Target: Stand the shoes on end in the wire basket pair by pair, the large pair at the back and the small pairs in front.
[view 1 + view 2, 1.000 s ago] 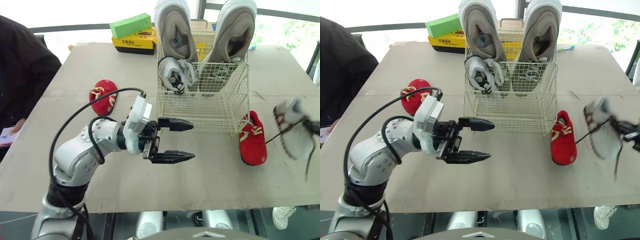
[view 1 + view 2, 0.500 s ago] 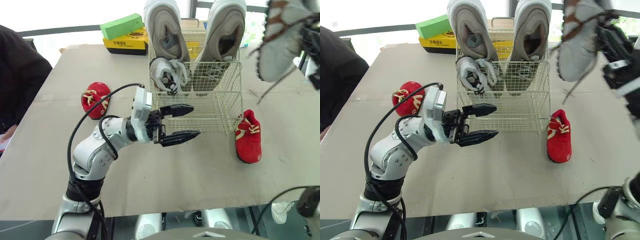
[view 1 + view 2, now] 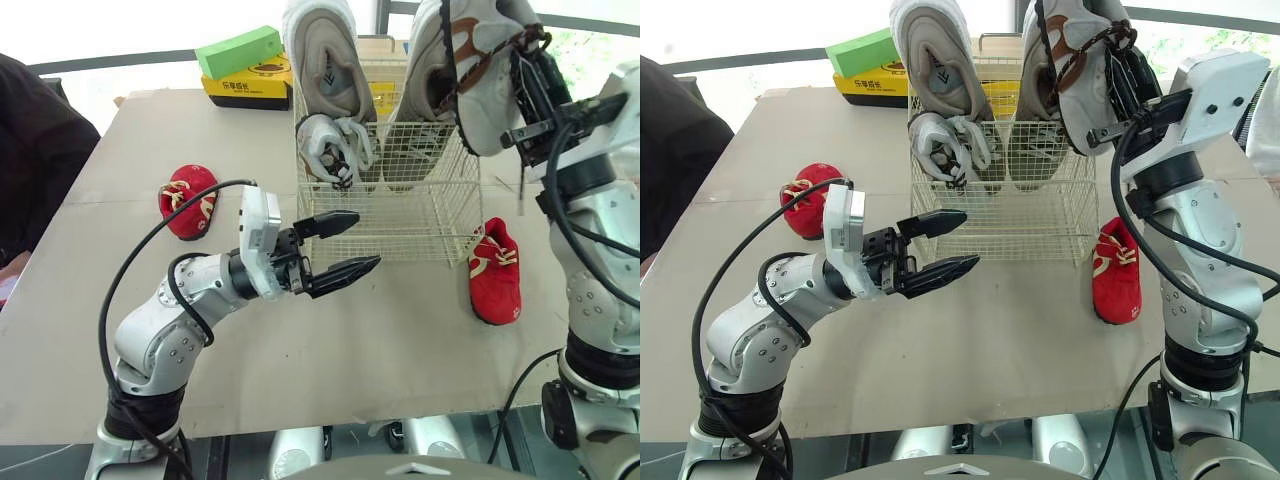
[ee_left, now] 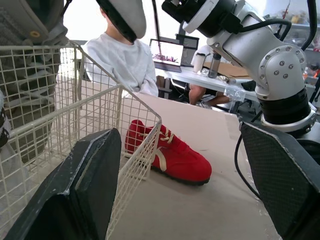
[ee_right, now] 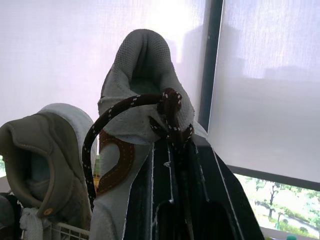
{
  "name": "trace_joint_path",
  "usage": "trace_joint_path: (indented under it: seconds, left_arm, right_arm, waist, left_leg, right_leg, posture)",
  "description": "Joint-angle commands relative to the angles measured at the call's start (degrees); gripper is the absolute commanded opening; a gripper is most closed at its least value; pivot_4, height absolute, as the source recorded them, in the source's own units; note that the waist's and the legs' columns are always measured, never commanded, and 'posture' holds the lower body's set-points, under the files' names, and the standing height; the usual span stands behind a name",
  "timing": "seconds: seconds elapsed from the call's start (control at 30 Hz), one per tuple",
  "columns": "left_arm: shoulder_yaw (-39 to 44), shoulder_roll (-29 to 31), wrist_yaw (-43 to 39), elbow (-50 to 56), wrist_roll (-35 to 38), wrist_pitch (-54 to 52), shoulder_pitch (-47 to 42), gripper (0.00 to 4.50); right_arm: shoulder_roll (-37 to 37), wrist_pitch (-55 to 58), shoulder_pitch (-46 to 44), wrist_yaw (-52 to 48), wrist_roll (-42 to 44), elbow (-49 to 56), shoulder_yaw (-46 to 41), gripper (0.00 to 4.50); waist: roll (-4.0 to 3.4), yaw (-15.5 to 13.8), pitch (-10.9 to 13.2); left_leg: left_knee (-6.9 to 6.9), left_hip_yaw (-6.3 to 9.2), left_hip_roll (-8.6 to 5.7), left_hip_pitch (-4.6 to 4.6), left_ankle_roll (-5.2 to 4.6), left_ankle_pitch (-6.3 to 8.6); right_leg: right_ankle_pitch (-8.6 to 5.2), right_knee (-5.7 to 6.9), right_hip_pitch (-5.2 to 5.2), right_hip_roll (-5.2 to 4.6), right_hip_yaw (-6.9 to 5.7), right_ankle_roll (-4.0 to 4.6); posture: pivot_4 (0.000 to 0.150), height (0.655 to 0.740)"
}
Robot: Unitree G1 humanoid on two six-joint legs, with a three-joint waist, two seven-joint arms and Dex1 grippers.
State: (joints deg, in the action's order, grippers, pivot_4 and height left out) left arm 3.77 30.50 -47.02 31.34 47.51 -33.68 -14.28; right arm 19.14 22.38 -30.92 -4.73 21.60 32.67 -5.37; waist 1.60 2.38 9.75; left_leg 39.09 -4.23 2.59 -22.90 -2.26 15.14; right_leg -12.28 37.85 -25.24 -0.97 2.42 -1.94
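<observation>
Grey shoe (image 3: 478, 95) over wire basket (image 3: 385, 215) rim

Wire basket (image 3: 400, 228), 2 large shoes (image 3: 325, 60) at back, small shoe (image 3: 330, 150) before them; left shoe (image 3: 188, 200), right shoe (image 3: 495, 272) flanking

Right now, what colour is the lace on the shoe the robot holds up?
The lace is dark brown with white flecks; right wrist view shows it best.

Red shoe (image 3: 497, 272), cream basket (image 3: 400, 216), perhaps grey sneaker (image 3: 487, 95)
</observation>
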Motion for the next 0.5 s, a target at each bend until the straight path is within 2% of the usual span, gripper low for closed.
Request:
trace_joint_path:
  seconds: [0.03, 0.33, 0.5]
  left_arm:
    - [0.69, 1.18, -0.34, 2.59, 0.85, 0.52, -0.29, 4.11]
    - [0.70, 1.83, 1.44, 2.87, 2.09, -1.19, -2.87, 4.11]
    - [0.79, 1.78, 11.67, 9.53, 8.25, -7.62, -8.36, 4.11]
  right_arm:
    - [-2.89, -6.95, 2.65, -0.52, -4.97, -1.60, 4.11, 0.03]
    - [-7.44, -16.10, 6.78, -2.07, -10.37, -9.81, 5.89, 0.03]
    - [-7.91, -17.59, 9.23, -3.09, -12.01, -12.14, 6.30, 0.03]
  waist:
    - [0.00, 0.00, 0.00]
    - [0.07, 0.03, -0.05]
    - [0.08, 0.01, -0.04]
  left_leg:
    - [-0.01, 0.00, 0.00, 0.01, 0.00, 0.00]
    - [0.03, -0.06, 0.03, 0.06, 0.04, -0.02]
    - [0.02, -0.02, 0.04, 0.06, 0.04, -0.02]
  right_leg:
    - [0.00, 0.01, 0.00, 0.00, 0.00, 0.00]
    - [-0.06, 0.03, 0.02, -0.02, 0.05, 0.10]
    - [-0.05, 0.04, 0.02, -0.02, 0.04, 0.10]
  posture:
    - [0.150, 0.7400]
    - [0.150, 0.7400]
    - [0.150, 0.7400]
